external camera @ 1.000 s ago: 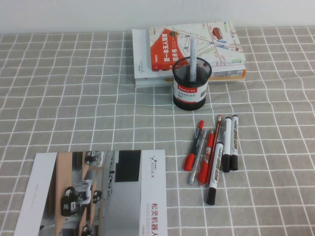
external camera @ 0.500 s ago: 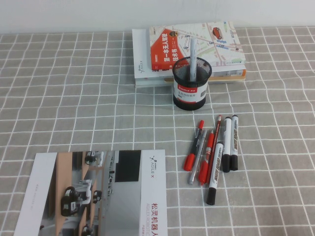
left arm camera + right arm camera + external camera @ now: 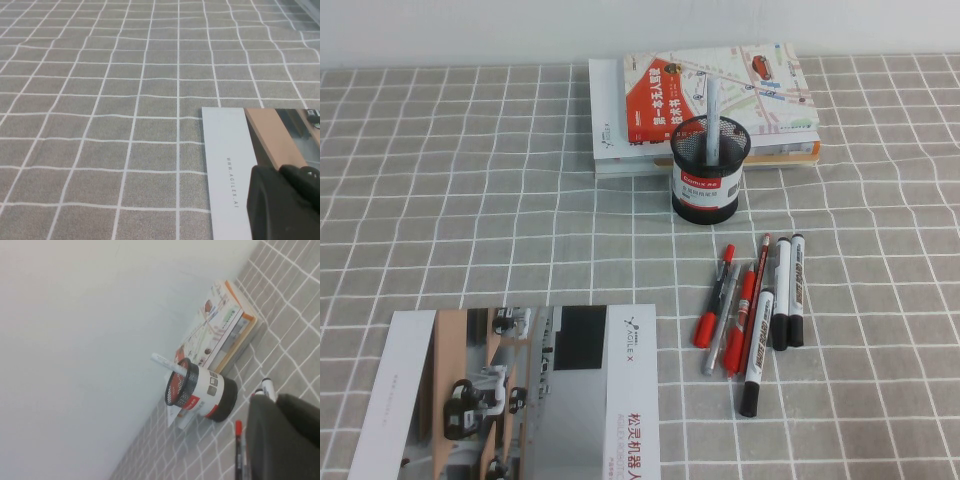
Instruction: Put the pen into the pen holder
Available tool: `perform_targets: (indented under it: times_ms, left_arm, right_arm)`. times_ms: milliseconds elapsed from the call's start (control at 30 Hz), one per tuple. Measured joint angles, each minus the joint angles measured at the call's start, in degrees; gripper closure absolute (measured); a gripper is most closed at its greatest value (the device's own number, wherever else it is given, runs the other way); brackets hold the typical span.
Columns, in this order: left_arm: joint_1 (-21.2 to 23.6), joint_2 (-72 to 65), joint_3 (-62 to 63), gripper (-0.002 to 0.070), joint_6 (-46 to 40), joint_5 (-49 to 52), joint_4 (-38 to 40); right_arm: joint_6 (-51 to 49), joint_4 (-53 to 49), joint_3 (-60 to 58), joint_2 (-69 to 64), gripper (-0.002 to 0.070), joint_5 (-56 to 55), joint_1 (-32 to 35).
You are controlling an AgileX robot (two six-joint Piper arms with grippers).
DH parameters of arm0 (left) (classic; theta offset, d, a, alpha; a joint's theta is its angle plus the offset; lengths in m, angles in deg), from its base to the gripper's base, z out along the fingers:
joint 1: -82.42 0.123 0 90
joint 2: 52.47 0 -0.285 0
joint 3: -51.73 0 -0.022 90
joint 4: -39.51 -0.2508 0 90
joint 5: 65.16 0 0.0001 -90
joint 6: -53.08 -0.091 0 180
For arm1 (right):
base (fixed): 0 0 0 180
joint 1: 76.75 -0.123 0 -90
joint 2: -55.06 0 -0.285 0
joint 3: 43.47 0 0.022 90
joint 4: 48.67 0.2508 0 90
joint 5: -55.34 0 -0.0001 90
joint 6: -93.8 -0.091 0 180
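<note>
The pen [image 3: 797, 288] lies flat at the right end of a row of pens, its dark-printed white barrel pointing toward the pen holder. The pen holder [image 3: 708, 170] is a black mesh cup with a red-and-white label, and a grey pen [image 3: 712, 115] stands in it. It also shows in the right wrist view [image 3: 205, 390]. Neither arm shows in the high view. My left gripper [image 3: 277, 171] is shut and empty, at a brochure's near side. My right gripper [image 3: 275, 399] is shut and empty, in front of the row of pens, short of the holder.
A plainer white marker [image 3: 781, 292], a fat marker with black print [image 3: 756, 340], a pencil, two red pens [image 3: 712, 300] and a grey pen lie beside the pen. Stacked books [image 3: 710, 95] sit behind the holder. A brochure [image 3: 520, 395] lies at the front left.
</note>
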Motion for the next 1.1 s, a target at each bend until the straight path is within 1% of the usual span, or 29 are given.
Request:
perform_targets:
  times_ms: [233, 300, 367, 467, 500, 567, 700, 833, 900, 967, 1100]
  left_arm:
    - [0.0, 0.0, 0.0, 0.0678, 0.0, 0.0, 0.0]
    - [0.0, 0.0, 0.0, 0.0678, 0.0, 0.0, 0.0]
    - [0.0, 0.0, 0.0, 0.0678, 0.0, 0.0, 0.0]
    - [0.0, 0.0, 0.0, 0.0678, 0.0, 0.0, 0.0]
    - [0.0, 0.0, 0.0, 0.0678, 0.0, 0.0, 0.0]
    - [0.0, 0.0, 0.0, 0.0678, 0.0, 0.0, 0.0]
    - [0.0, 0.0, 0.0, 0.0678, 0.0, 0.0, 0.0]
    - [0.0, 0.0, 0.0, 0.0678, 0.0, 0.0, 0.0]
    - [0.0, 0.0, 0.0, 0.0678, 0.0, 0.0, 0.0]
    - [0.0, 0.0, 0.0, 0.0678, 0.0, 0.0, 0.0]
    - [0.0, 0.0, 0.0, 0.0678, 0.0, 0.0, 0.0]
  right_arm:
    - [7.85, -0.59, 0.0, 0.0, 0.0689, 1.19, 0.0]
    - [9.65, -3.9, 1.69, -1.04, 0.0689, 4.22, 0.0]
    - [10.62, -10.54, 5.66, -4.34, 0.0689, 9.04, 0.0]
    - [11.31, -20.82, 12.79, -11.31, 0.0688, 16.33, 0.0]
    - [11.31, -25.77, 16.44, -15.23, 0.0689, 20.13, 0.0]
    - [11.45, -32.59, 22.75, -22.28, 0.0689, 26.2, 0.0]
    - [11.53, -39.62, 33.72, -36.27, 0.0689, 35.97, 0.0]
    - [11.53, -41.66, 44.36, -49.28, 0.0689, 45.28, 0.0]
    - [10.83, -43.24, 48.27, -54.66, 0.0689, 48.38, -0.95]
    - [8.05, -47.32, 52.16, -59.83, 0.0688, 50.54, -3.67]
    - [-1.54, -61.23, 58.7, -68.21, 0.0689, 54.12, -12.67]
